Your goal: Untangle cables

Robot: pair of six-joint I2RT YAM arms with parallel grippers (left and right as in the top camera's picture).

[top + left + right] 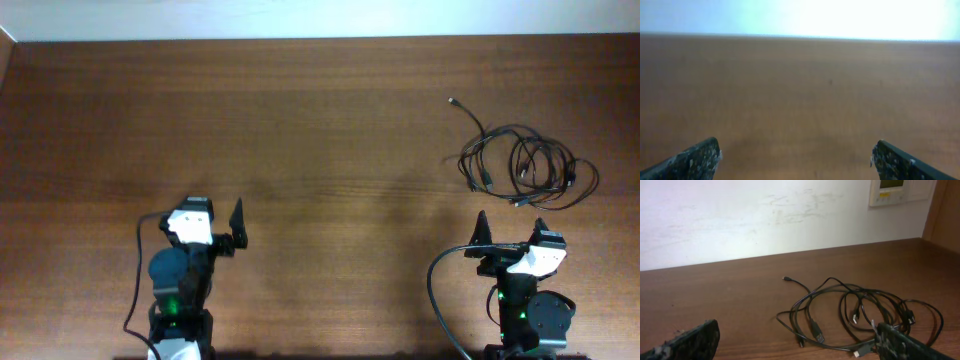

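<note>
While both tools hang released over the table (300, 120), nothing is gripped. Our right tool (512, 232) stands with its jaws spread wide, and the cables (525, 165) lie just ahead of it, a little toward its outer side, in a loose flat tangle on the wood. Our left tool (215, 218) is spread just as wide, with only bare table in front of it and the cables well off to its right.

We judge these cords to be light, thin and limp. They should bend wherever we pull, and the whole heap will likely slide along if one strand is dragged. A smooth jacket may also slip through a loose pinch.

We would take hold at the stray plug end (785, 278), which runs out alone ahead and to the left of the right tool. Gripping the cord just behind its stiffer plug looks safest, while the left tool pins the heap.
</note>
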